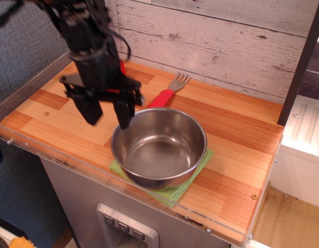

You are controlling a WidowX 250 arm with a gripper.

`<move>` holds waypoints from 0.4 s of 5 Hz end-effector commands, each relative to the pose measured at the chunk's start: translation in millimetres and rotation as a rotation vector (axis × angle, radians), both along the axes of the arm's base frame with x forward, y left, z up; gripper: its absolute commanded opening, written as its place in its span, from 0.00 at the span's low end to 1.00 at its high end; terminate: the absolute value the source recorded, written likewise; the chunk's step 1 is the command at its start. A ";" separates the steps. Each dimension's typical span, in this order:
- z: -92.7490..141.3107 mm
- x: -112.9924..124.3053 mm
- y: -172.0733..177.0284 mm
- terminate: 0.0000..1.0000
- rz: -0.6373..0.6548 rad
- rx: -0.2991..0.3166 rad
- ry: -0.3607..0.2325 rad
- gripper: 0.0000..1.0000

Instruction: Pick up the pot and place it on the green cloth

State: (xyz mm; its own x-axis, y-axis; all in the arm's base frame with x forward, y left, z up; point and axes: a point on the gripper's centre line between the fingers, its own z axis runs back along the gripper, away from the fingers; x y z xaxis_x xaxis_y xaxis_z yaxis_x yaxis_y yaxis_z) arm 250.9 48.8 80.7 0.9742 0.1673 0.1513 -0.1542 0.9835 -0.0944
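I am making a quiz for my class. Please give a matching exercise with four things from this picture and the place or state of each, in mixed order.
Things:
1. pot
2. cloth
3. fork
4. gripper

Places or states:
a. behind the pot, red handle
b. open, above the counter left of the pot
c. under the pot
d. on the cloth, empty

Pairs: 1-d, 2-c, 3-a, 4-b

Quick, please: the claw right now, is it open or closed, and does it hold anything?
Claw: open, holding nothing, raised just left of the pot, which sits on the green cloth.
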 end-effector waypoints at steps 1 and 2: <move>48.5 10.2 45.1 0.00 -0.068 0.097 -0.040 1.00; 43.8 21.3 42.2 0.00 -0.231 0.120 -0.015 1.00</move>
